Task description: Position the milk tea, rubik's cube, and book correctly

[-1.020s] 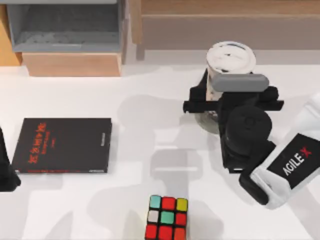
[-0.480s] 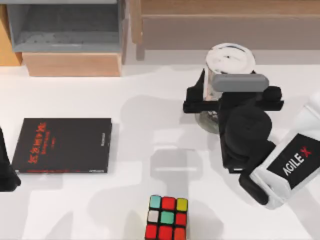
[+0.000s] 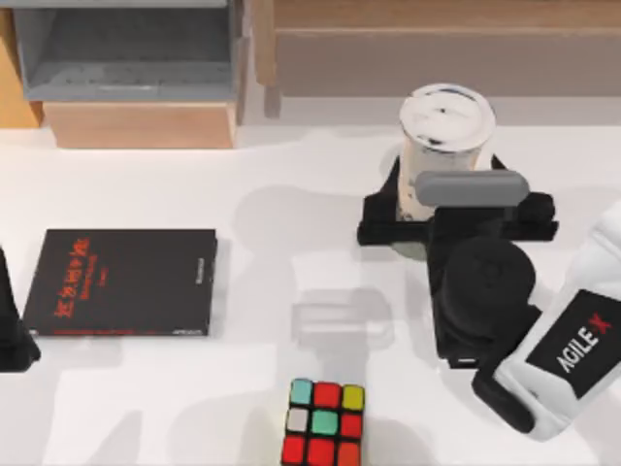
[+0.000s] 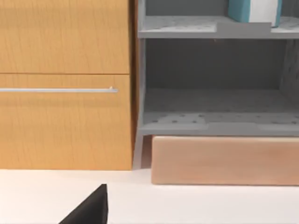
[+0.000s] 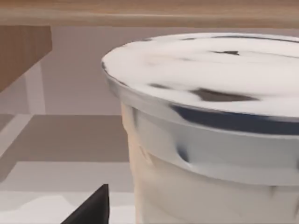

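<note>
Jaws of the right gripper (image 3: 427, 218) are open around the milk tea (image 3: 444, 131), one black finger on each side of the cup body below its white lid. The cup stands upright at the rear right of the bench (image 3: 291, 184), just in front of the long wooden shelf unit (image 3: 437, 49) along the back edge. In the right wrist view the milk tea (image 5: 210, 140) is very close to the camera, its white lid with a dark rim band above the beige body.

Left gripper (image 3: 12, 330) sits parked at the bench's left edge; whether its jaws are open or closed cannot be told.

Book (image 3: 124, 282) lies flat on the left half of the bench, black face up with red-orange characters, just beside the left gripper and well apart from the cup. Rubik's cube (image 3: 324, 422) rests at the front centre of the bench, apart from both book and cup.

Grey open cabinet (image 3: 126, 49) stands at the rear left on a wooden base. The left wrist view shows its grey shelves (image 4: 215, 116) beside a wooden drawer front (image 4: 65, 84) with a metal handle.
</note>
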`<state>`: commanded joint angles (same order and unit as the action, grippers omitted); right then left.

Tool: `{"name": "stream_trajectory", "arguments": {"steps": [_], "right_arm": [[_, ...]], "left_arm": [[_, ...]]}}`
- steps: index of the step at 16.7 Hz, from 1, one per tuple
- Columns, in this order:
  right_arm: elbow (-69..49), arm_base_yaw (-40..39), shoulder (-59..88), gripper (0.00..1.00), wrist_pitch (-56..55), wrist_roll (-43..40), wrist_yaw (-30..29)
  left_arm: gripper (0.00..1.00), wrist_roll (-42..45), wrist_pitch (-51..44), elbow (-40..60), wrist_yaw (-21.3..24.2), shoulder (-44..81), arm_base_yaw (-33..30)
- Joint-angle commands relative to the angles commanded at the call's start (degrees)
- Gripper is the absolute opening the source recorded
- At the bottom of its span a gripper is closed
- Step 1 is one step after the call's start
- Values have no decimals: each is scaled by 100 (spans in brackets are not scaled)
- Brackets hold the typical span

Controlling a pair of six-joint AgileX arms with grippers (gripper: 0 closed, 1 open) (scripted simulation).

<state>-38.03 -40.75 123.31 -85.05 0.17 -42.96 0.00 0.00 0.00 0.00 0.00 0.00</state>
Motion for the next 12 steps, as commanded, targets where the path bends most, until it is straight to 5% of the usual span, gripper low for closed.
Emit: {"name": "stream_trajectory", "arguments": {"steps": [12], "right_arm": [[291, -207, -1378, 100, 1099, 15, -203]], "left_arm": [[100, 0, 0, 0, 0, 0, 0]]}}
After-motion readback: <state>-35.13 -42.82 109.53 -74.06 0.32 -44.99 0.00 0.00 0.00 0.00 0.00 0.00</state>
